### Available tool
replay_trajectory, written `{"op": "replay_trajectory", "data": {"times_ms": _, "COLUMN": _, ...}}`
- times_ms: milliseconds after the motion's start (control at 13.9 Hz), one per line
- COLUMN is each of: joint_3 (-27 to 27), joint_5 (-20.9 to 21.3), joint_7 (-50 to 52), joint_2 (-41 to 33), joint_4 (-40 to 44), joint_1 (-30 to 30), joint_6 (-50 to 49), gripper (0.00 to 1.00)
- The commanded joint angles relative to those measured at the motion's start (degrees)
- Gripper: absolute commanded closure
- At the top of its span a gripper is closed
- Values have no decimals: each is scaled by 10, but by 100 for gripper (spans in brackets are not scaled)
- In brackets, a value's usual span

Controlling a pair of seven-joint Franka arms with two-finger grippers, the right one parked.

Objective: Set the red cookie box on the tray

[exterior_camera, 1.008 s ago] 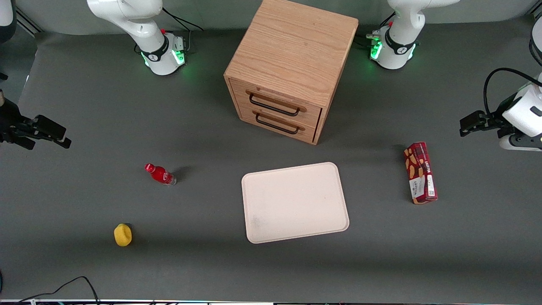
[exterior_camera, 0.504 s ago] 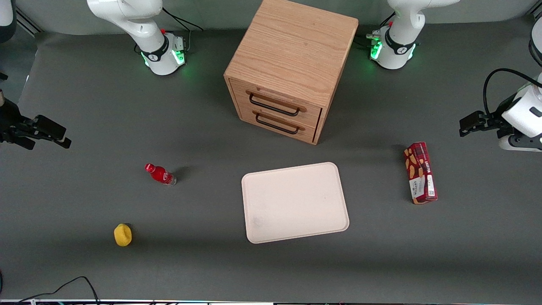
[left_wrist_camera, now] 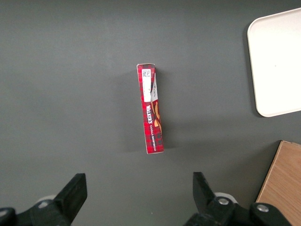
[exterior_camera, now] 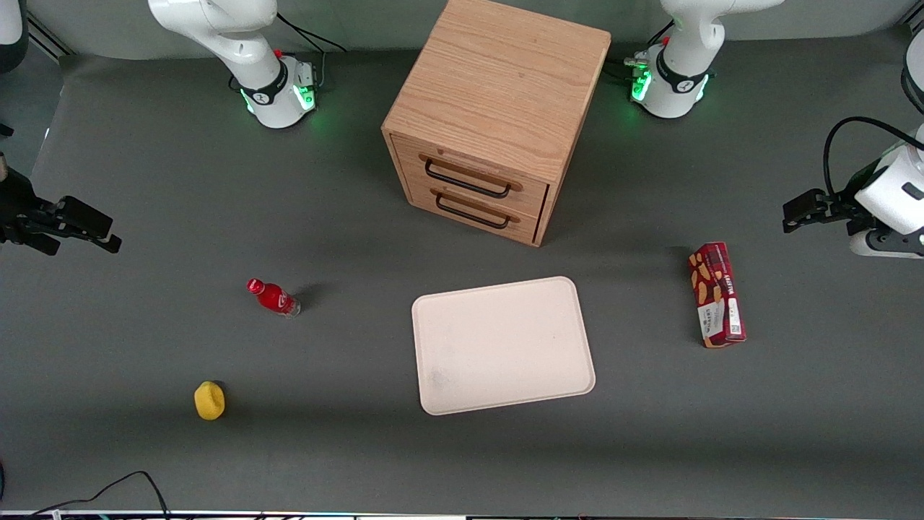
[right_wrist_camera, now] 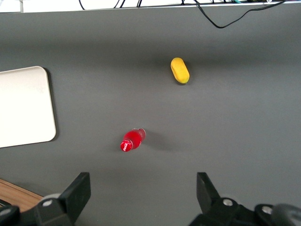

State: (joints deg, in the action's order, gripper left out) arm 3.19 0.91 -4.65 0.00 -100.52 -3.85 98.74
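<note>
The red cookie box (exterior_camera: 716, 295) lies flat on the grey table (exterior_camera: 144, 180), long side running approx. 12-to-6 o'clock in the front view, toward the working arm's end of the table. It is well apart from the tray (exterior_camera: 503, 345), which sits in front of the wooden drawer cabinet (exterior_camera: 491, 115), nearer to the camera, w/ nothing on it.

Progress, as I judge it: nothing done yet. The box is not grasped, not lifted; reach, grip, carry and put-down are all left.

The gripper (exterior_camera: 803, 211) hangs high above the table, at approx. 2 o'clock from the box in the front view, not touching it. In the left wrist view its fingers (left_wrist_camera: 73, 194) are spread wide, much wider than the narrow box (left_wrist_camera: 151, 114), and hold nothing. The box shows there about centered between the two fingers but clearly apart from them, so the arm must descend and come over it.

Other things, a small red bottle (exterior_camera: 273, 297) and a yellow object (exterior_camera: 209, 400), lie toward the parked arm's end, not in the way.
</note>
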Motion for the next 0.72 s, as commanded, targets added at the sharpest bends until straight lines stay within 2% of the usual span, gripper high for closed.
{"op": "replay_trajectory", "data": {"times_ms": 0, "joint_3": -3, "joint_5": 1, "joint_7": 4, "joint_2": 1, "joint_4": 8, "joint_1": 6, "joint_6": -10, "gripper": 0}}
{"op": "replay_trajectory", "data": {"times_ms": 648, "joint_3": -3, "joint_5": 1, "joint_7": 11, "joint_2": 6, "joint_4": 5, "joint_1": 8, "joint_6": -9, "gripper": 0}}
